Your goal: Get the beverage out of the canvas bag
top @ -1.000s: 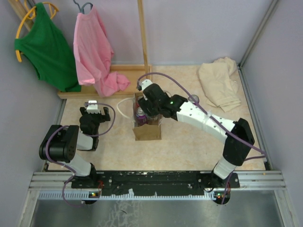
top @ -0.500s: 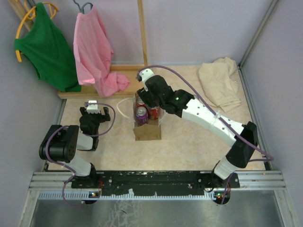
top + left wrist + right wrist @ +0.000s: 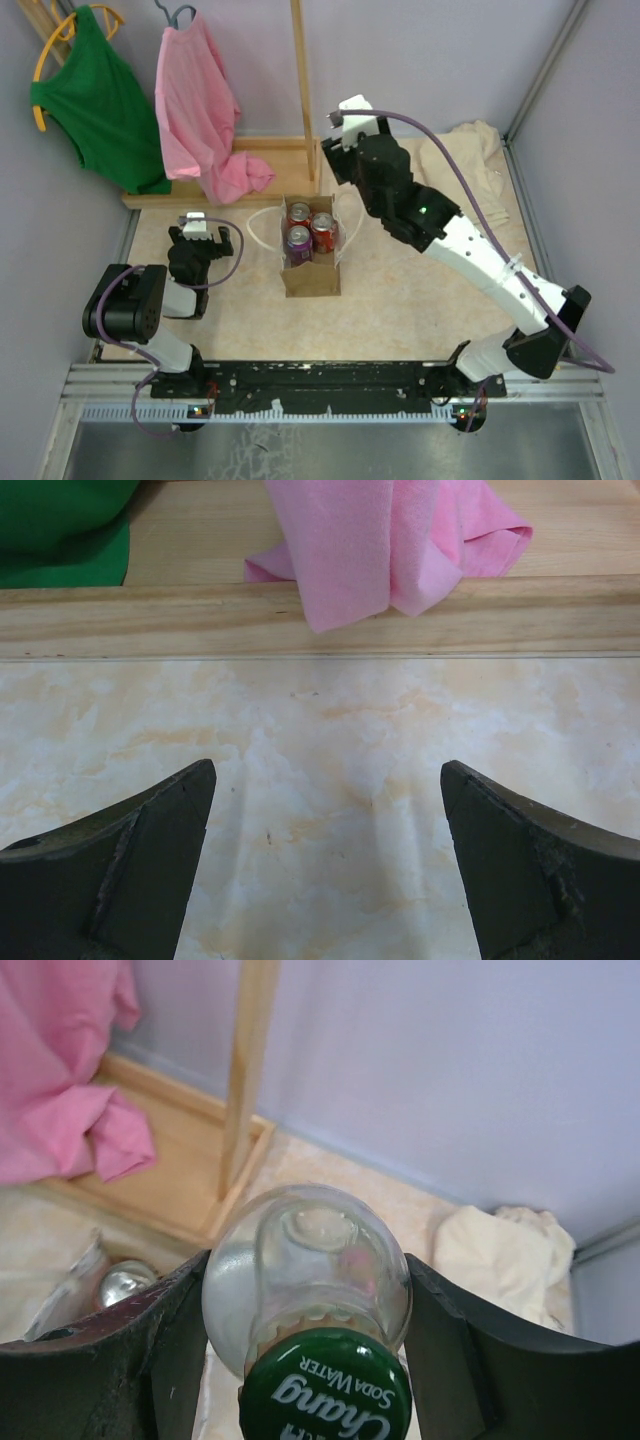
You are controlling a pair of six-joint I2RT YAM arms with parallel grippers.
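The tan canvas bag [image 3: 311,279] with white loop handles [image 3: 262,228] stands in the middle of the table. Two red cans [image 3: 299,213] and a purple can [image 3: 298,240] stand in it. My right gripper [image 3: 350,150] is raised behind and to the right of the bag. In the right wrist view it [image 3: 305,1290] is shut on a clear glass soda-water bottle [image 3: 310,1260] with a green cap; one can top [image 3: 120,1282] shows below left. My left gripper [image 3: 200,235] rests left of the bag, open and empty [image 3: 325,780] over bare table.
A wooden rack base [image 3: 200,190] with an upright post [image 3: 300,70] runs along the back left, with a pink shirt [image 3: 200,110] and a green shirt [image 3: 95,100] hanging over it. A cream-beige cloth heap [image 3: 465,180] lies at the back right. Walls close in three sides.
My right gripper has risen out of the bag and moved back and to the right with the bottle in it. The bag's cans now show. The left arm has not moved.
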